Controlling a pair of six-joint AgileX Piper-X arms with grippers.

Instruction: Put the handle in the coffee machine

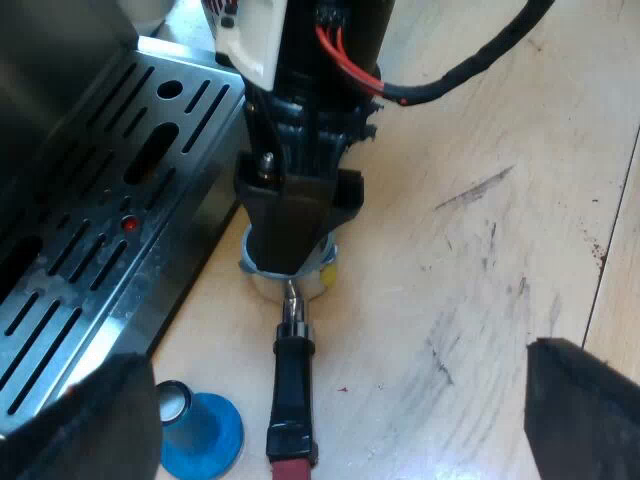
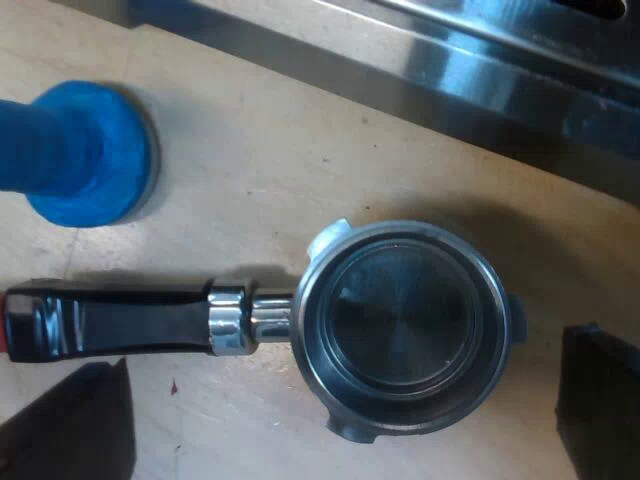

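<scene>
Left gripper [image 1: 337,350]: spread wide, holding nothing, hovering over the wooden table [image 1: 480,200]. Holder [image 1: 293,315] lying loose ahead, between the fingers, its red-tipped handle [image 1: 292,395] pointing back toward them, blue tamper [image 1: 200,430] just beside. Right gripper [image 2: 350,350]: likewise agape and empty, directly above the holder's basket [image 2: 400,325], espresso machine [image 2: 480,70] just beyond.

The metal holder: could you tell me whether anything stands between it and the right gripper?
Nothing visible does: the right gripper hangs open directly over the holder. The blue tamper stands beside the handle, apart from it.
</scene>
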